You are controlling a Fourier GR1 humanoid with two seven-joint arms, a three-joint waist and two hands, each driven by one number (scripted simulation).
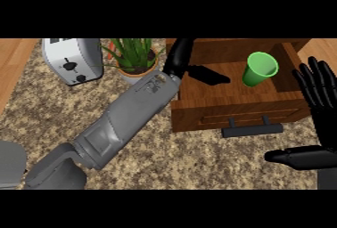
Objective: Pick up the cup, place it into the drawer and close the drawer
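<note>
Cup (260, 69) is already standing in the open drawer (197, 111), left hand (207, 75) beside it w/ fingers released, right hand (319, 95) idle + open at right edge. Next imo: push the drawer front shut.

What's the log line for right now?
drawer: open | cup: inside | left hand: open, apart from cup | right hand: open, resting right
</note>
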